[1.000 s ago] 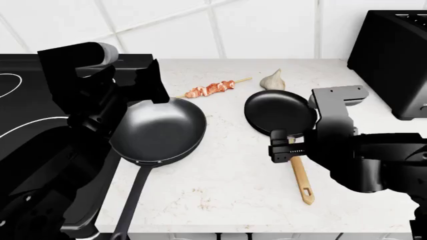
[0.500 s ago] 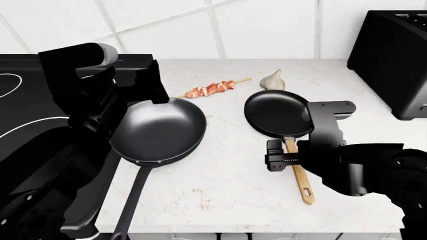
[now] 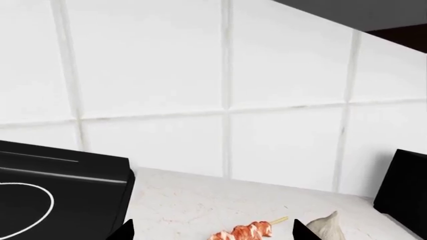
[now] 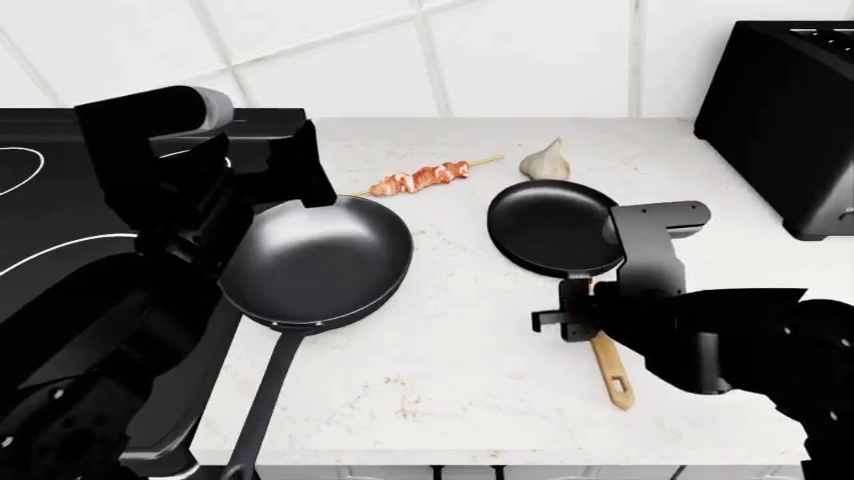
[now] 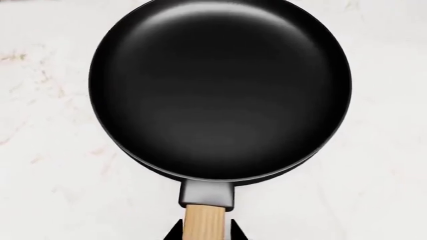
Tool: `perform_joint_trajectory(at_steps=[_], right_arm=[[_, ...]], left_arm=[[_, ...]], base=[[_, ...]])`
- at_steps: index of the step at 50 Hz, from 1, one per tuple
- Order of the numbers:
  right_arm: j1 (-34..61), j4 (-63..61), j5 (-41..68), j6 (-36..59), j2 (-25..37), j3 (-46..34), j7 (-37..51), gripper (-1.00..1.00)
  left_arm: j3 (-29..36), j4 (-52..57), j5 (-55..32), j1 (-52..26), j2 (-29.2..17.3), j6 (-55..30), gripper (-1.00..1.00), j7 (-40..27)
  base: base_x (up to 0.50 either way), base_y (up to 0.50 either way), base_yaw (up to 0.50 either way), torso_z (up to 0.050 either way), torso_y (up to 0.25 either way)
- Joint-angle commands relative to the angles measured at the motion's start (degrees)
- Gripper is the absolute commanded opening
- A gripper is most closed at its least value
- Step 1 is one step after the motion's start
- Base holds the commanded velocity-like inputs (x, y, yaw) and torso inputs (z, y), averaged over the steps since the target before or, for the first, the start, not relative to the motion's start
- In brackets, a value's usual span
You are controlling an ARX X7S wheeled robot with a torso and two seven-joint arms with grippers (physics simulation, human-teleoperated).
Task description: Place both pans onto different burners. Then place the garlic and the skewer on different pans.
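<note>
**Operator:** Left wrist view, status?

**Checker:** Left gripper (image 3: 213, 234) spread wide, holding nothing; only two dark fingertips (image 3: 125, 231) visible. Beyond them on the white speckled countertop (image 3: 187, 205): thin wooden skewer (image 3: 243, 231) of reddish meat pieces, then pale pointed garlic bulb (image 3: 327, 226), near each other but apart. Flat black glass stovetop (image 3: 67, 185) to one side, with part of a white burner ring (image 3: 47, 200) on it, bare. Black boxy appliance (image 3: 403, 190) at the far edge.

**Operator:** Head view. Changes?

**Checker:** Right gripper (image 4: 574, 320) still at the shallow round black pan's light wooden handle (image 4: 607, 365). Pan itself unmoved. Deeper black pan (image 4: 320, 260) with thin black handle (image 4: 267, 400) untouched, beside the stovetop edge. Judged step: grasp of the shallow pan. No pan on a burner yet.

**Operator:** Right wrist view?

**Checker:** Fingertips (image 5: 175, 234) flanking the wooden handle just behind the pan's collar. Clamped or merely close: cannot tell.

**Operator:** Clearances?

**Checker:** Open counter in front of the handle. Deep pan lying between shallow pan and stovetop: lift before carrying across. Garlic bulb just behind the shallow pan's rim; avoid pushing forward.
</note>
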Motion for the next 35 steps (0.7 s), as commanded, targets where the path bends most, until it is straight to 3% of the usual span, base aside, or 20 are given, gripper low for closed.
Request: perform_joint_trajectory(at_steps=[1, 15, 35], right_arm=[[0.09, -1.95, 1.11, 0.94, 0.78, -1.47, 0.02, -1.0], [3.82, -7.91, 2.9, 0.83, 2.99, 1.56, 4.76, -1.0], [5.02, -15.53, 0.41, -2.54, 5.71, 2.81, 1.94, -1.0]], left_arm=[[-0.07, 0.45, -0.61, -0.06, -0.32, 0.01, 1.0, -0.35], [0.03, 0.83, -1.23, -0.09, -0.47, 0.18, 1.0, -0.74], [0.21, 1.45, -2.32, -0.41, -0.78, -0.3, 1.0, -1.74]], base=[[0.0, 0.0, 0.0, 0.0, 0.0], [0.0, 0.0, 0.0, 0.0, 0.0], [0.0, 0.0, 0.0, 0.0, 0.002]])
